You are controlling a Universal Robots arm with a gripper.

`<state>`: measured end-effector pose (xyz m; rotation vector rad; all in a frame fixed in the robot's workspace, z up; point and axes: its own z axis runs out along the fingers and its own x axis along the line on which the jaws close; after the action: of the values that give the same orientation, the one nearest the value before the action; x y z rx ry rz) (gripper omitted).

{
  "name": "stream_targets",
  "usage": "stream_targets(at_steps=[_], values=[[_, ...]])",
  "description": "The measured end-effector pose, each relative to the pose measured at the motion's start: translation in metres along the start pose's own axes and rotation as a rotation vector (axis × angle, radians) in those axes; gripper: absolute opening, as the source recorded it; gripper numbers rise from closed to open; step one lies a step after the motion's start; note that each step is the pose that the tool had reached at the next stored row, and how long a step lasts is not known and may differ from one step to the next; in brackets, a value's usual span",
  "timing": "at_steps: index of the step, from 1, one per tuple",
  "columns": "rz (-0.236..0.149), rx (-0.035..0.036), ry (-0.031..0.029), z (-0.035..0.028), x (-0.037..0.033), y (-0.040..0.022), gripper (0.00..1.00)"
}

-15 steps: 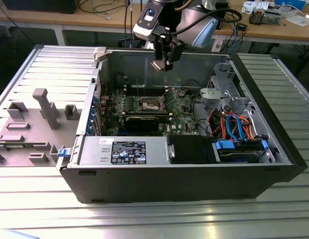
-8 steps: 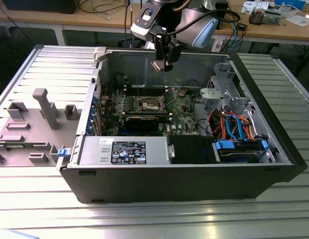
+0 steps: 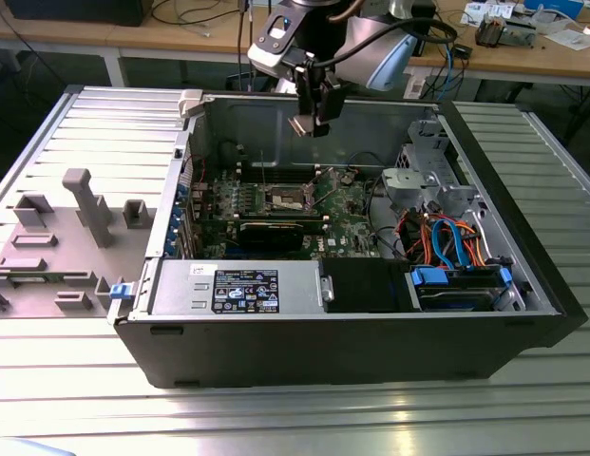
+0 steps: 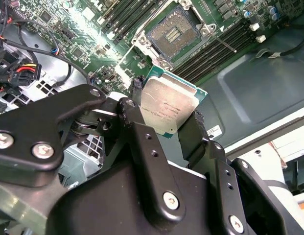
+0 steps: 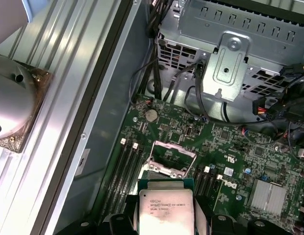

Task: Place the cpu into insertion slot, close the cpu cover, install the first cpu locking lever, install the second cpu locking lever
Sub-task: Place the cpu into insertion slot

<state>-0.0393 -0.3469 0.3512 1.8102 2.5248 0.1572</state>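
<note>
My gripper (image 3: 311,122) hangs above the open computer case, shut on the cpu (image 4: 167,104), a flat silver-topped square chip with a green edge, also seen at the cpu (image 5: 165,210) between the black fingers (image 4: 195,128). Below it on the green motherboard (image 5: 230,152) lies the insertion slot (image 4: 173,34), a dark square contact field in a silvery rim, uncovered; the slot (image 5: 171,159) sits just beyond the chip's edge. In the exterior view the slot (image 3: 287,197) is well below the gripper. The cpu cover stands raised at the slot's edge (image 5: 170,171).
Long memory slots (image 4: 215,46) flank the socket. A metal drive cage (image 5: 230,63) and cable bundles (image 3: 447,237) fill the case on the exterior view's right. A black card (image 3: 266,231) and the power supply (image 3: 242,285) lie nearer. A grey fixture (image 3: 85,204) stands outside.
</note>
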Motion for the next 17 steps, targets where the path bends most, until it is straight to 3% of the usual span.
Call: stream_targets(at_steps=[13,17], values=[[0.036,-0.0012,-0.0035,0.0009,0.0005,-0.0012,0.55],[0.087,-0.0025,-0.0087,0.0055,0.0003,-0.0019,0.55]])
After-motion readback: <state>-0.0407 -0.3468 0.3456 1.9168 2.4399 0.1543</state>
